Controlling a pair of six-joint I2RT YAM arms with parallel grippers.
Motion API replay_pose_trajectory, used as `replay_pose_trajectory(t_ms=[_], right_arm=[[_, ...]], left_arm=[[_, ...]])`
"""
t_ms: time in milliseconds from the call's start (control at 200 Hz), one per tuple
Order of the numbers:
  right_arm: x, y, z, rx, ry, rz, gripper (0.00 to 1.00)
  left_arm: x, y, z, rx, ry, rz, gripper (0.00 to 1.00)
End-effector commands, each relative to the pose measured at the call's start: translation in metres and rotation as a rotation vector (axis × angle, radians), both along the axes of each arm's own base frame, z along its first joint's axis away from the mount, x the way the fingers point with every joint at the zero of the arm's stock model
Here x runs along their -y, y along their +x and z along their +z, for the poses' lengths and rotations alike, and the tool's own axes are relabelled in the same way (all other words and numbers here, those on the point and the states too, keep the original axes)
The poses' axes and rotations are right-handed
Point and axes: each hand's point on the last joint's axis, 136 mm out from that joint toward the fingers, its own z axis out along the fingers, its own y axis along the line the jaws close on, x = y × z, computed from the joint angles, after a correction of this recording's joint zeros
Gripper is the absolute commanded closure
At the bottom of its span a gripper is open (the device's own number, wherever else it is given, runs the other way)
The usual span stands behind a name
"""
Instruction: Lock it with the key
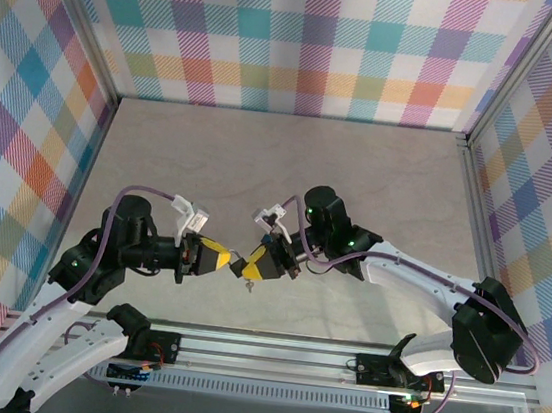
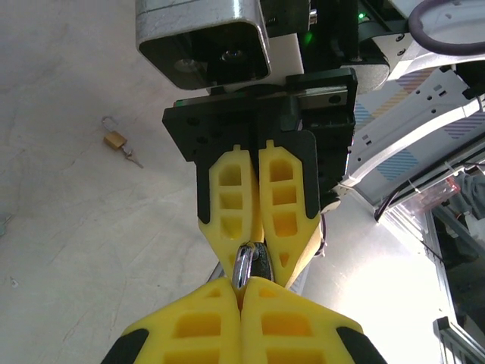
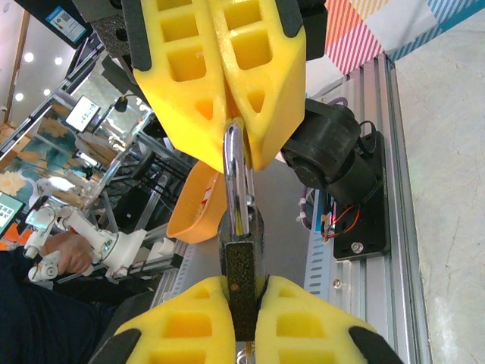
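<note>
Judging by its look, the padlock is small, rigid metal, heavy for its size and slick, prone to swivel; I'd grip body flats and shackle. My right jaws are pinched narrow on the black body; my left jaws clamp the shackle just beyond them.
</note>
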Motion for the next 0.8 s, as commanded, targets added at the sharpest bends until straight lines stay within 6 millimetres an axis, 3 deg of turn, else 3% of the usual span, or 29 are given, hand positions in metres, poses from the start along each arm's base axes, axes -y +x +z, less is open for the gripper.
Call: replay_pose_trajectory(t_ms=[0,795], right_arm=[[-0.014,0.013,0.064,0.2,0.211,-0.045,1.0],[-0.009,0.037,0.125,0.313,0.323,-0.096,1.0]], left_arm=[[0.008,-0.021,-0.017,-0.103,-0.006,-0.113,1.0],[0.02,-0.031,-0.03,-0.161,0.02,-0.19,1.0]])
